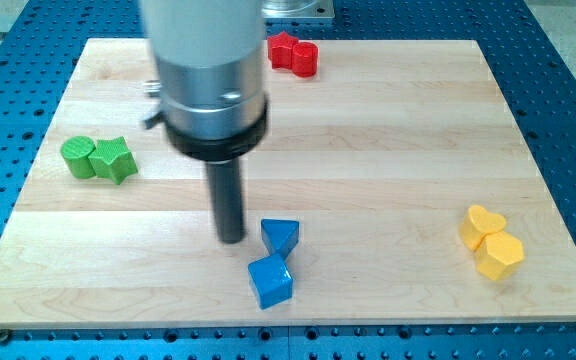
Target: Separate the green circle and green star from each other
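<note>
Green circle block (pixel 79 157) and green star block (pixel 114 160) noted touching at wooden board's (pixel 388 130) left edge — pair's long axis aligned left-right, circle leftmost. Rod carries no jaws; my tip (pixel 231 238) rested right of the pair, just beside blue triangular block (pixel 281 235).

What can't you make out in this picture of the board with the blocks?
- Camera view: the red blocks near the view's top have their left side hidden by the arm's grey body; their shapes stay unclear.
- The arm's upper part is cut off by the top edge.
</note>
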`<state>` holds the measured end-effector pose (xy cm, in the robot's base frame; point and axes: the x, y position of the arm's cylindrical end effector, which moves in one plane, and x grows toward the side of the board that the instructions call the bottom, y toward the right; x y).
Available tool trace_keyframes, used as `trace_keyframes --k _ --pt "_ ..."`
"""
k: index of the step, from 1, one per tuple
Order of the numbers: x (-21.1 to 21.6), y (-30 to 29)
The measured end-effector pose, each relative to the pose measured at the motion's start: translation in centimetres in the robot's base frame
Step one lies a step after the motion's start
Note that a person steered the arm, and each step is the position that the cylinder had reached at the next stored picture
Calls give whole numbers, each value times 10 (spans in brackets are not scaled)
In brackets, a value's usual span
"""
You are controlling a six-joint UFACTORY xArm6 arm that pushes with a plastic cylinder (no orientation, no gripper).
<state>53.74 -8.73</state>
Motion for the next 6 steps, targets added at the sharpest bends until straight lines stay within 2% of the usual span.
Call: trace_keyframes --k 2,3,4,5,6 --pt "21 -207" --pt "-31 -214" --pt "-114 -212" --pt "-141 -175" --pt "-118 -73"
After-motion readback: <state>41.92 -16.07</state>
